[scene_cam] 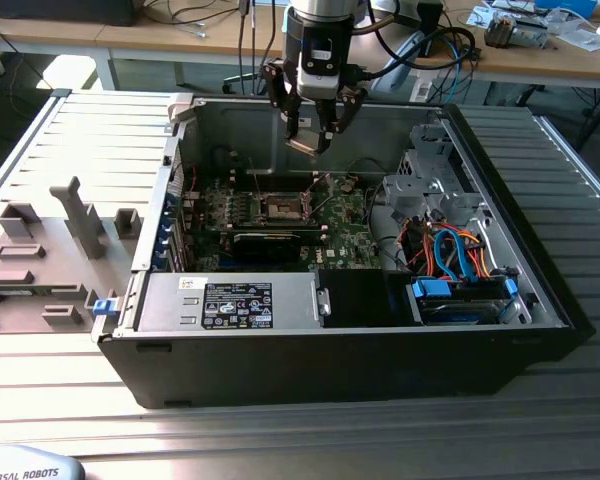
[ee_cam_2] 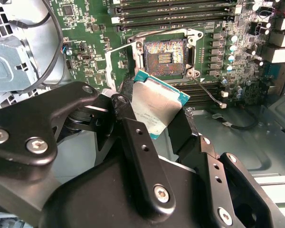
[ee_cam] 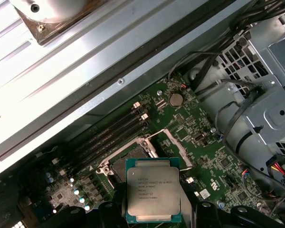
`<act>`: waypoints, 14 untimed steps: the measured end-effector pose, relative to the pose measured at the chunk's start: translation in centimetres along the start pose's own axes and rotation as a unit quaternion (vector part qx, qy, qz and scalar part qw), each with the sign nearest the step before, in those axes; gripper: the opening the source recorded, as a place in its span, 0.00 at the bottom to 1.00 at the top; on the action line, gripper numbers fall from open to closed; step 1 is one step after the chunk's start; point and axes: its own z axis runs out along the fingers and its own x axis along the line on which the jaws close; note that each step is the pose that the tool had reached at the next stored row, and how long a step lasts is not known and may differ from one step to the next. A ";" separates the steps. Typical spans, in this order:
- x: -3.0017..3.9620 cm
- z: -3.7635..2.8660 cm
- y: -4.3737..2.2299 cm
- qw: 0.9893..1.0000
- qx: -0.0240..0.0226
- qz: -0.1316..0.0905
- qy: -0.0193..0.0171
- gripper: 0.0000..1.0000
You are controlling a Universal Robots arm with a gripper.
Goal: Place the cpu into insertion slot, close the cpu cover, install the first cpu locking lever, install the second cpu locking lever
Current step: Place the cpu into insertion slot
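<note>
My gripper (scene_cam: 308,140) hangs above the open computer case (scene_cam: 540,290), shut on the cpu (scene_cam: 305,147). In both wrist views the cpu (ee_cam_2: 154,107) (ee_cam: 153,194) is a flat silver-topped chip with a green edge, clamped between the black fingers (ee_cam_2: 128,102). It is in the air, above and a little to one side of the insertion slot (ee_cam_2: 164,57) (scene_cam: 280,207), whose dark centre lies bare. The cpu cover (ee_cam: 175,146) (ee_cam_2: 111,64) stands swung open beside the slot. A thin locking lever (ee_cam_2: 210,93) sticks out unlatched. In the first wrist view the chip hides part of the slot (ee_cam: 121,166).
The green motherboard (scene_cam: 330,225) lies on the case floor, with memory slots (ee_cam_2: 175,14) and a black bar (scene_cam: 267,241) near the slot. A power supply (scene_cam: 230,300) and a drive cage with orange and blue cables (scene_cam: 450,255) flank it. Grey fixtures (scene_cam: 60,240) sit at the exterior view's left.
</note>
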 end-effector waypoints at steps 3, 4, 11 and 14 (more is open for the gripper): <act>0.00 0.00 0.00 1.000 0.000 0.001 0.000 0.54; 0.00 0.00 0.00 1.000 0.000 0.001 0.000 0.54; 0.00 0.00 0.00 1.000 0.000 0.003 0.000 0.54; 0.00 0.01 0.00 1.000 0.001 0.004 0.000 0.54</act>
